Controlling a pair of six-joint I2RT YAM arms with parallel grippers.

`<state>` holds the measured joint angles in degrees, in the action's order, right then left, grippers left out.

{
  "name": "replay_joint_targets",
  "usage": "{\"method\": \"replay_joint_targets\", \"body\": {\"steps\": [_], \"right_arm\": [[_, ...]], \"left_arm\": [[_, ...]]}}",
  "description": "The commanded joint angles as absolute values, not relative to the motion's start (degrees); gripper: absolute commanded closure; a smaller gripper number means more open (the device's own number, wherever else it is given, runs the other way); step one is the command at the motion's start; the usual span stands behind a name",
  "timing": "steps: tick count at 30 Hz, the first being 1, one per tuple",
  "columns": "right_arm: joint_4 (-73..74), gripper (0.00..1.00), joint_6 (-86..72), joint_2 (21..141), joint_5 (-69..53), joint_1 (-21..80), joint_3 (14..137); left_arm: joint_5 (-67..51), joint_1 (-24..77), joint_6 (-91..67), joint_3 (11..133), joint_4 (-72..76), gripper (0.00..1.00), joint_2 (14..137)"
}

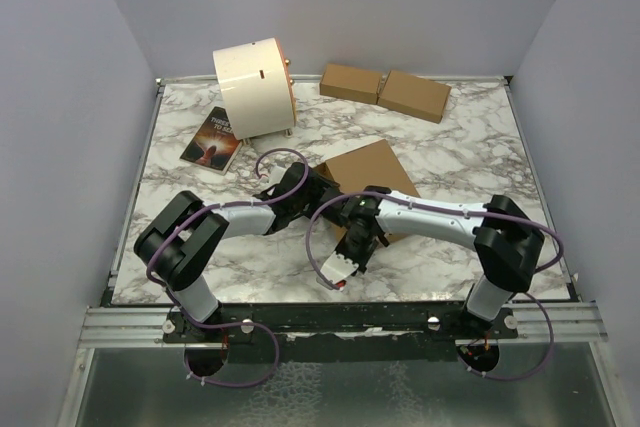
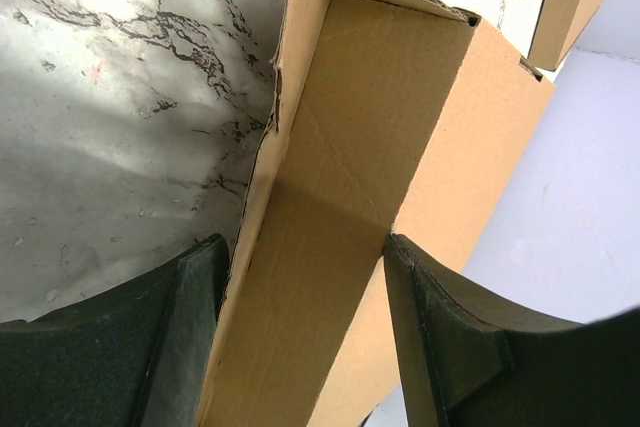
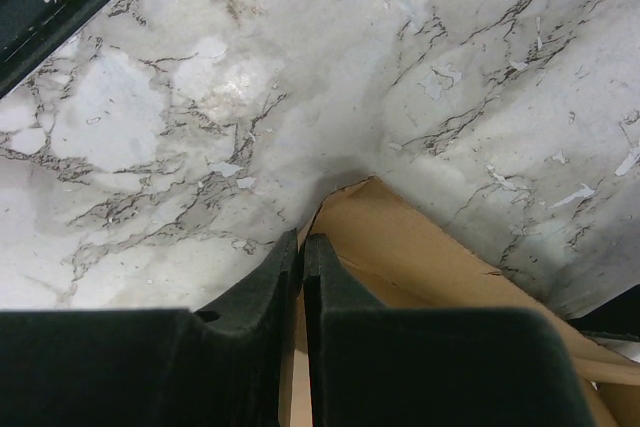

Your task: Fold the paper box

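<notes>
The paper box (image 1: 372, 169) is a partly folded brown cardboard piece at the middle of the marble table (image 1: 480, 162). My left gripper (image 1: 300, 187) is at its left edge. In the left wrist view the narrow side wall of the paper box (image 2: 340, 147) runs between the two fingers, and the left gripper (image 2: 305, 247) presses on it from both sides. My right gripper (image 1: 358, 242) is at the near edge. In the right wrist view the right gripper (image 3: 302, 239) is pinched shut on a thin upright cardboard edge of the paper box (image 3: 420, 247), with tan card showing between the fingers.
A cream cylindrical drum (image 1: 252, 87) stands at the back left, with a dark book (image 1: 212, 139) lying in front of it. Two smaller closed brown boxes (image 1: 351, 82) (image 1: 415, 95) lie side by side at the back. Grey walls enclose the table on three sides.
</notes>
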<state>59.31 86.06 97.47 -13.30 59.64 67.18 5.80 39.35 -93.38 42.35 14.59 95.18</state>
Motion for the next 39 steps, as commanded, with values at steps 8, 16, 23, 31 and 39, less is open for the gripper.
{"method": "replay_joint_targets", "body": {"steps": [8, 16, 23, 31, 39], "right_arm": [[58.5, 0.94, 88.0, 99.6, -17.0, 60.7, 70.7], [57.8, 0.94, 88.5, 99.5, -17.1, 60.7, 71.2], [56.3, 0.94, 88.2, 98.2, -16.3, 60.6, 70.1], [56.9, 0.94, 87.4, 97.1, -17.2, 60.6, 70.0], [55.7, 0.94, 85.8, 95.0, -17.8, 59.9, 67.3]], "left_arm": [[4.2, 39.5, -94.4, 41.1, 12.4, 0.36, 96.9], [4.1, 39.4, -94.3, 41.0, 12.6, 0.36, 96.9], [4.0, 39.4, -94.5, 40.6, 13.0, 0.37, 96.8], [4.1, 39.4, -93.8, 41.1, 13.0, 0.36, 96.8], [5.6, 39.4, -92.8, 40.8, 12.2, 0.34, 93.4]]}}
